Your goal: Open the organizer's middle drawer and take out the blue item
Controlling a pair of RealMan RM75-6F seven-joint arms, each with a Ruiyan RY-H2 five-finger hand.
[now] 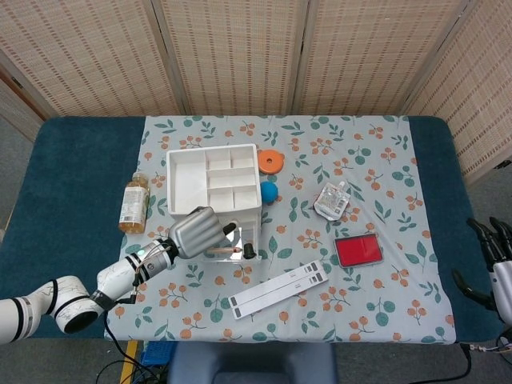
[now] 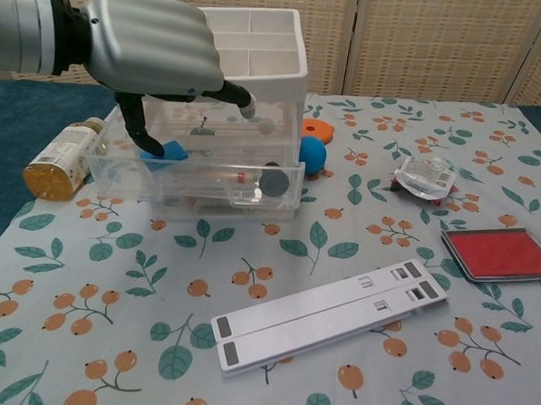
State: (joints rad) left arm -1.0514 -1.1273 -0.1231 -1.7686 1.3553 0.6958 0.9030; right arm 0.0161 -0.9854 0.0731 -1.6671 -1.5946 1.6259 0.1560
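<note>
The white organizer (image 1: 212, 180) (image 2: 260, 48) stands on the floral cloth with its clear middle drawer (image 2: 199, 185) pulled out toward me. In the drawer's left end lies the blue item (image 2: 173, 150), beside a pen-like piece and a dark round cap. My left hand (image 2: 152, 47) (image 1: 196, 232) hovers over the drawer with its fingers spread. One dark fingertip (image 2: 148, 140) touches the blue item's left edge; another finger points right, well clear of it. My right hand (image 1: 500, 256) hangs at the table's right edge, fingers apart, holding nothing.
A blue ball (image 2: 312, 155) and an orange disc (image 2: 316, 129) sit right of the organizer. A bottle (image 2: 62, 160) lies to its left. A clear pouch (image 2: 423, 177), a red pad (image 2: 497, 253) and two long white strips (image 2: 328, 314) occupy the right and front.
</note>
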